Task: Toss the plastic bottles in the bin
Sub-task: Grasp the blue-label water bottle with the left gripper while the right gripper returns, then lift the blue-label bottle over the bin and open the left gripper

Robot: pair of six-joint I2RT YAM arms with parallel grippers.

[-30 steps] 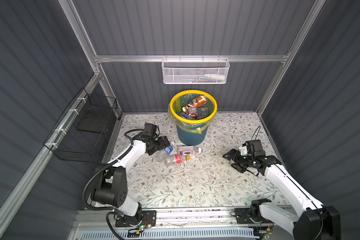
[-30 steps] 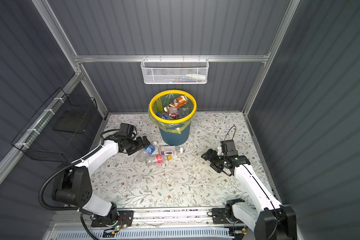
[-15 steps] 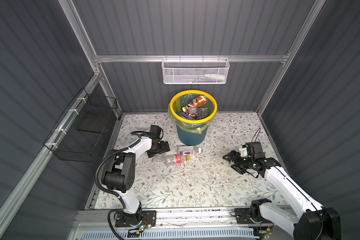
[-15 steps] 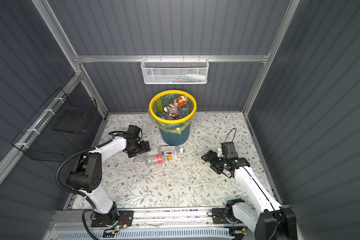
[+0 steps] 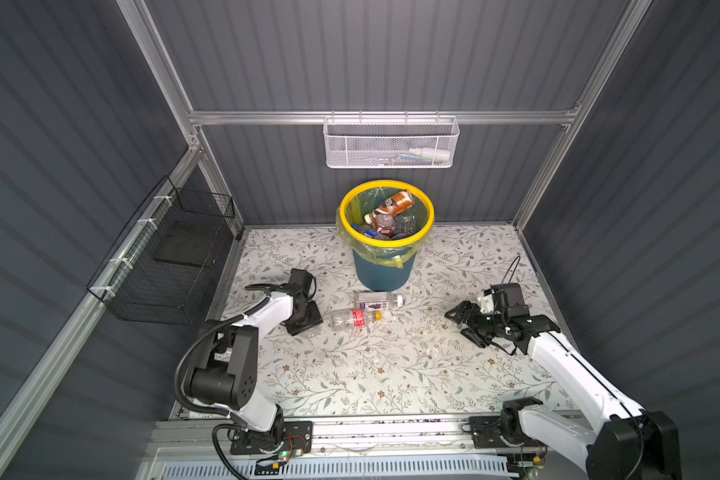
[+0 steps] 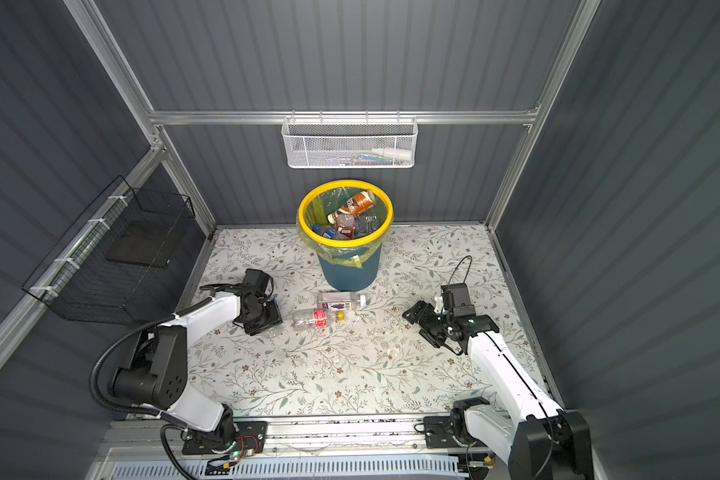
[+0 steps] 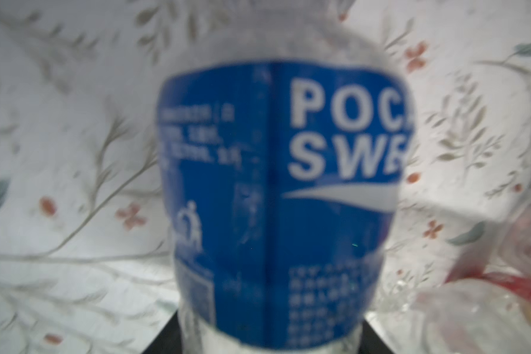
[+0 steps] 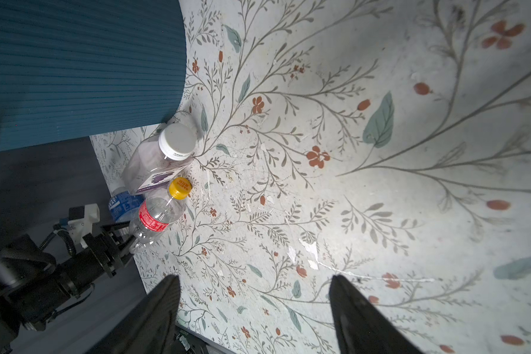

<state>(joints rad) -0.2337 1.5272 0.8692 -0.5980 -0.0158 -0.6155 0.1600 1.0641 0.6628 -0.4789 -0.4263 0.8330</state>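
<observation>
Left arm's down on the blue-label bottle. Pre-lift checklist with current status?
1. Grip on the blue-label bottle by the left gripper: cannot tell. The bottle fills the left wrist view, and whether the fingers have closed is not visible.
2. Is the red-label bottle clear of the left gripper: cannot tell. It lies right beside it.
3. Is the white-cap bottle clear: ok. It lies apart, in front of the bin.
4. Bin upright, mouth unobstructed: ok.
5. Is the right gripper out of the way: ok. It is open, empty and off to the right.
</observation>
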